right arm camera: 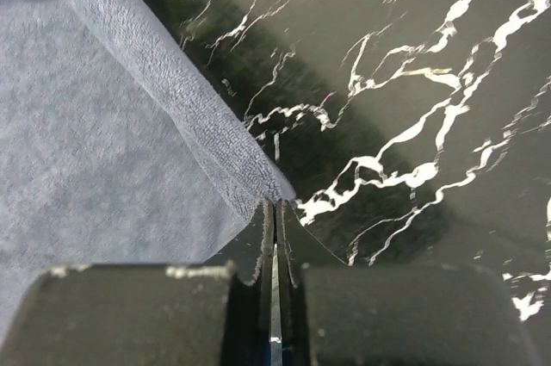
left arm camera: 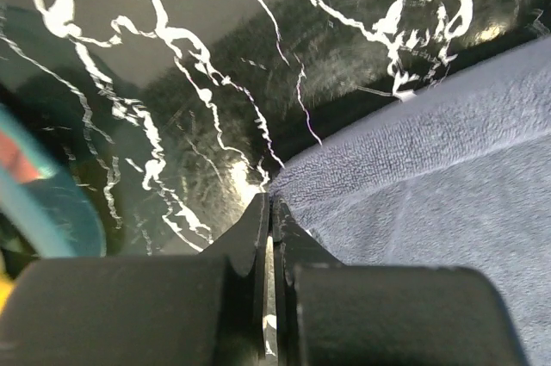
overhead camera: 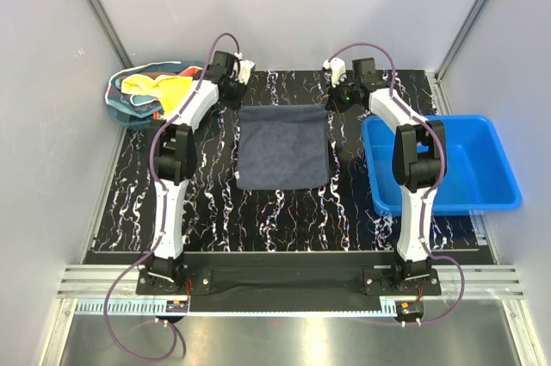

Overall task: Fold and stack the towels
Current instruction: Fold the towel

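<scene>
Cloth first: your grey-blue towel (overhead camera: 284, 146) was spread out, its far edge lifted, as a soft, nappy rectangle in the middle of the table (overhead camera: 215, 211), closer to the far edge than the near one. The table itself was glossy black with white marble veins.

You had the left gripper (left arm camera: 269, 211) at the towel's far-left corner, jaws pressed together to a hairline slit. The tip of the looped pile ran right into them, so it was pinching that corner.

Same story on the other side. Your right gripper (right arm camera: 275, 208) sat at the far-right corner, its two dark, blocky fingers closed tight on the very point of the hem. The stitched border rose in a thick ridge toward the pinch.

Over in the far-left corner of the table stood the teal basket (overhead camera: 116, 99), rounded and soft-sided. A crumpled yellow towel (overhead camera: 140, 83) and an orange-red towel (overhead camera: 157, 101) were heaped inside it.

Along the right edge you had the blue bin (overhead camera: 473, 164), rigid smooth plastic and rectangular. In the overhead view your right arm crossed in front of its left wall.
</scene>
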